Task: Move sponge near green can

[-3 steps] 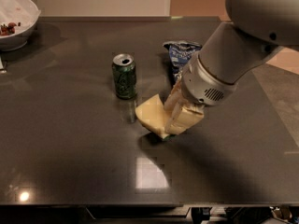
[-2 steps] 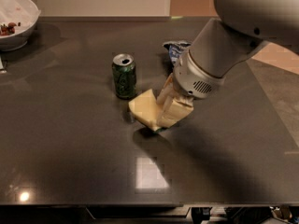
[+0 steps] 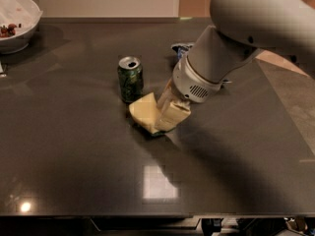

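The pale yellow sponge lies on the dark table just right of and below the green can, its upper corner close to the can's base. The green can stands upright with its silver top showing. My gripper reaches down from the upper right and is opening at the sponge's right side, its pale fingers over the foam. The sponge's right part is hidden under the fingers.
A blue chip bag lies behind the arm, mostly hidden. A white bowl with dark bits stands at the far left corner. The table's front edge runs along the bottom of the view.
My gripper has moved left and away from the front edge with the sponge, bringing it from a gap right of the can to just beside its base.
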Motion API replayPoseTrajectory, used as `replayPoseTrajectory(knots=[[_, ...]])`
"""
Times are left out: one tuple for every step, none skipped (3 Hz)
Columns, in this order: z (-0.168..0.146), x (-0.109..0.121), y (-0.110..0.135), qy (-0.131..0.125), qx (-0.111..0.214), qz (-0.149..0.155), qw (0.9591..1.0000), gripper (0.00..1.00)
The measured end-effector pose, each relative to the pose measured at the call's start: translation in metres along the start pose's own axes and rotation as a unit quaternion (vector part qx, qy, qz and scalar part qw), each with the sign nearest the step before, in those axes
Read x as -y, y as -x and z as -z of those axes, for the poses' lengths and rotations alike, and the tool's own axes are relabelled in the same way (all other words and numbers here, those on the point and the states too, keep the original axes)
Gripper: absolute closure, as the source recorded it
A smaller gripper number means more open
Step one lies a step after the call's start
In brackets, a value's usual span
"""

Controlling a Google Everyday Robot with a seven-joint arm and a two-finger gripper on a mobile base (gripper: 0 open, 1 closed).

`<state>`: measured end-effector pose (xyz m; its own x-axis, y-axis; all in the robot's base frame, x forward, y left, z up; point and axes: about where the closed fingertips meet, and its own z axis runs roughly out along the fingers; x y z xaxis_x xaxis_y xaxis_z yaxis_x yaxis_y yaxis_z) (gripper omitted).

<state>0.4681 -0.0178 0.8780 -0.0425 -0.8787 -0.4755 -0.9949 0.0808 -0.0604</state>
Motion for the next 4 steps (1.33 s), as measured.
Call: replayPoseTrajectory(knots=[[-0.0136, 0.0039, 0.0057, 0.001, 0.009, -0.005, 0.9999, 0.38], [-0.0128, 0.003, 0.0064, 0.0, 0.008, -0.004, 1.0, 0.15], [-0.0128, 0.0021, 0.0074, 0.0, 0.008, -0.003, 1.0, 0.0], [-0.0128, 0.0021, 0.0074, 0.0, 0.008, -0.003, 1.0, 0.0]])
